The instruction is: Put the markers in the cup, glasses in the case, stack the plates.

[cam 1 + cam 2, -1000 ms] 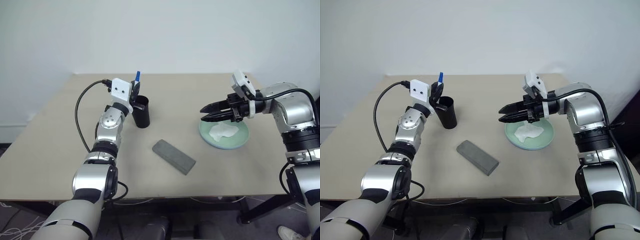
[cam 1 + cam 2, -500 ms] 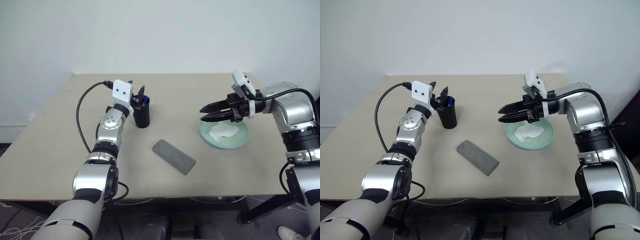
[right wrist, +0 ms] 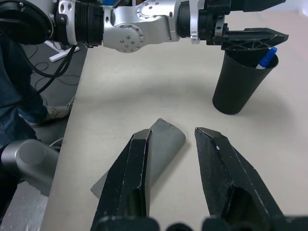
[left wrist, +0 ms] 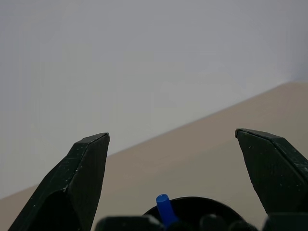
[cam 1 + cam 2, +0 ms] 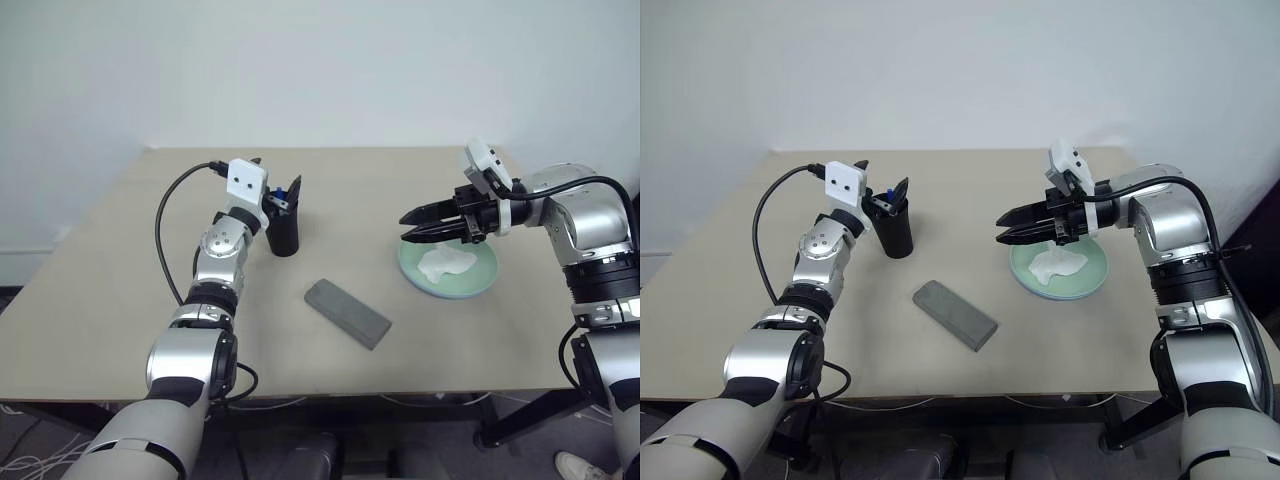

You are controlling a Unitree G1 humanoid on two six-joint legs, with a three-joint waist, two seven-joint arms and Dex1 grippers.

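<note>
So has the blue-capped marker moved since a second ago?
Yes. The blue-capped marker dropped from above the cup rim down inside it; the left gripper jaws stand open.

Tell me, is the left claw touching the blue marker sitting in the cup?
Apart. In the left wrist view the blue marker stands in the cup between wide-open jaws of the left gripper, with clear gaps on both sides.

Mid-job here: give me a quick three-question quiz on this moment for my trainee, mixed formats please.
1. True or false: the blue-capped marker is clamped in the left gripper.
2. What lies on the mint green plate? A) glasses B) crumpled white tissue C) a marker
3. Fill in: the grey case lies on the table with its lid ____.

Key
1. False: the marker stands in the black cup, and the fingers are spread wide above the rim.
2. B, the tissue.
3. Closed.
</note>
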